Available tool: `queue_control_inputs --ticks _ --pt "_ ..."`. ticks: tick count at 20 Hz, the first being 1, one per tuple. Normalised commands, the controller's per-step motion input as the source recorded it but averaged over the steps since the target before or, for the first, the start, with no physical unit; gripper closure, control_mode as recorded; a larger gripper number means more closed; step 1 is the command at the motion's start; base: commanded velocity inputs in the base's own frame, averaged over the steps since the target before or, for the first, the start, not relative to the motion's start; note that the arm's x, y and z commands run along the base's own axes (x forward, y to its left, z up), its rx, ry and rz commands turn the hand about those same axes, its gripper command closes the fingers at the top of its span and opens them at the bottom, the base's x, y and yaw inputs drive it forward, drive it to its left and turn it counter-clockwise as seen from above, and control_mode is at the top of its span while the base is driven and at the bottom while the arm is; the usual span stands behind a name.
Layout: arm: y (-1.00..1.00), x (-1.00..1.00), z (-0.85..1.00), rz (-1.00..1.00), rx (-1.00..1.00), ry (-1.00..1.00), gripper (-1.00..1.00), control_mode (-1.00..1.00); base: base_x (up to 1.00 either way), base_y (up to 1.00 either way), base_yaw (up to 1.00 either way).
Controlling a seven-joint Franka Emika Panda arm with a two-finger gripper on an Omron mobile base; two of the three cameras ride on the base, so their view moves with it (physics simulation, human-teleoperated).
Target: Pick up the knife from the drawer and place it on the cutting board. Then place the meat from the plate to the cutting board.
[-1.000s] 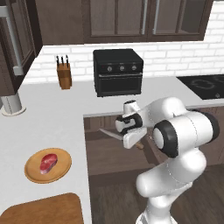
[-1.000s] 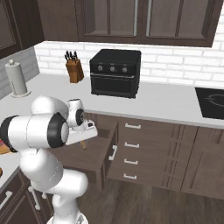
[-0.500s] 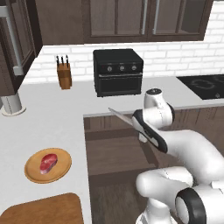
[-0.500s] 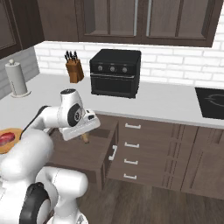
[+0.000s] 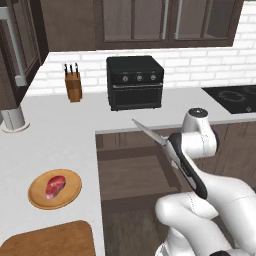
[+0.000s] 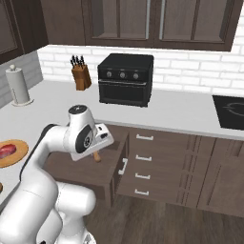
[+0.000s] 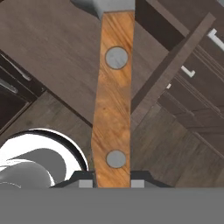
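The two-finger gripper [image 7: 112, 177] is clenching the wooden riveted handle of the grey-bladed knife [image 7: 113, 109]. The dark brown open drawer [image 6: 120, 159] is lying below and beside it.

One knife [image 5: 148, 132], one meat [image 5: 55, 184], one plate [image 5: 37, 196], one cutting board [image 5: 50, 241].

- Plate [image 5: 55, 189] on the counter [image 5: 55, 145], meat [image 5: 55, 184] on it.
- Board [image 5: 50, 242] at 6 o'clock from the plate, near it.
- Knife block [image 5: 73, 85] at 9 o'clock from the oven [image 5: 136, 82].
- Knife [image 5: 150, 134] above the open drawer [image 6: 119, 159], at 3 o'clock from the plate.
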Motion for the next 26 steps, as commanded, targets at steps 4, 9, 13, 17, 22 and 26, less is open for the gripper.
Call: queue_control_inputs --ticks 4,9,13,17,22,26 --pt "0.0 -0.03 0.0 0.0 0.0 0.0 1.0 -1.0 0.0 0.0 0.0" --pt "0.0 -0.1 0.0 0.0 0.0 0.0 1.0 -1.0 0.0 0.0 0.0" --pt "0.0 -0.11 0.0 0.05 0.0 0.0 1.0 1.0 -0.2 -0.03 0.22" --pt "0.0 0.0 0.0 0.0 0.0 0.0 1.0 1.0 -0.4 -0.2 0.75" --pt "0.0 0.0 0.0 0.0 0.0 0.0 1.0 1.0 -0.54 -0.29 0.81" --pt "0.0 0.0 0.0 0.0 0.0 0.0 1.0 1.0 -0.31 -0.07 0.93"
